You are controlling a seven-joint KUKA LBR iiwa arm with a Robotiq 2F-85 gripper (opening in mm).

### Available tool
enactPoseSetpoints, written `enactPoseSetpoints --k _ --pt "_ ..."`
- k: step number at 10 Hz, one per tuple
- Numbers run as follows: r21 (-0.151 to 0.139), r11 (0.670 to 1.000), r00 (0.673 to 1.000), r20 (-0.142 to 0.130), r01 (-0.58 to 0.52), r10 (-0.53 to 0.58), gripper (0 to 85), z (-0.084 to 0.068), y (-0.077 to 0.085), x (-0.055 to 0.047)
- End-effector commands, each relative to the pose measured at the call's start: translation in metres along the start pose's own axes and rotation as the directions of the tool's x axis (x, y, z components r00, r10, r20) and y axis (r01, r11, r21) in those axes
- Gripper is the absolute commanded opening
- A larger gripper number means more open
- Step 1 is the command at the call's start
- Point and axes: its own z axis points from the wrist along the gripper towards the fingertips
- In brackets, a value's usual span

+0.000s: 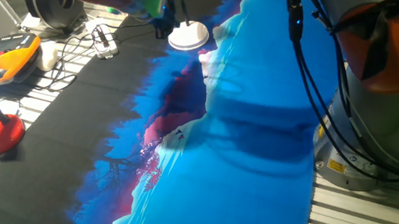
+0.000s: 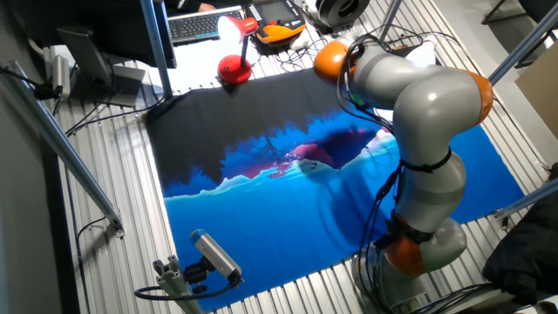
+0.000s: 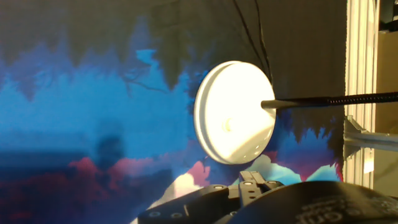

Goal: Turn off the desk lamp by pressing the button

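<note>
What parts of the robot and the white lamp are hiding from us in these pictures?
- Gripper: the fingertips show beside the lamp's base in one fixed view, but there it is a blur cut off by the top edge, so open or shut is unknown.
- Desk lamp head: the pole runs off the right edge of the hand view and off the top of one fixed view.
- Button: only a small mark at the base's centre in the hand view, too small to be sure.
- In the other fixed view the robot arm hides most of the lamp.
</note>
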Motion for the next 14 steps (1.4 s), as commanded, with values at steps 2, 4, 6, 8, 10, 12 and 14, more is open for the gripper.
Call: enactPoseSetpoints --k 2,4,6,8,10,12,14 --pt "-0.002 1.0 1.0 0.013 -0.004 0.004 0.0 0.015 -0.005 -0.001" --pt "0.016 1.0 0.999 0.033 -0.021 0.02 0.0 0.032 -0.005 0.001" --pt "0.015 0.999 0.998 0.048 -0.029 0.028 0.0 0.049 -0.008 0.002" --pt "0.008 0.999 0.998 0.055 -0.032 0.032 0.0 0.061 -0.009 0.0" --pt "0.008 0.999 0.997 0.063 -0.037 0.037 0.0 0.072 -0.01 0.0" --pt "0.003 0.999 0.997 0.068 -0.038 0.037 0.0 0.08 -0.012 0.0" --pt "0.003 0.999 0.997 0.072 -0.037 0.037 0.0 0.086 -0.013 0.0"
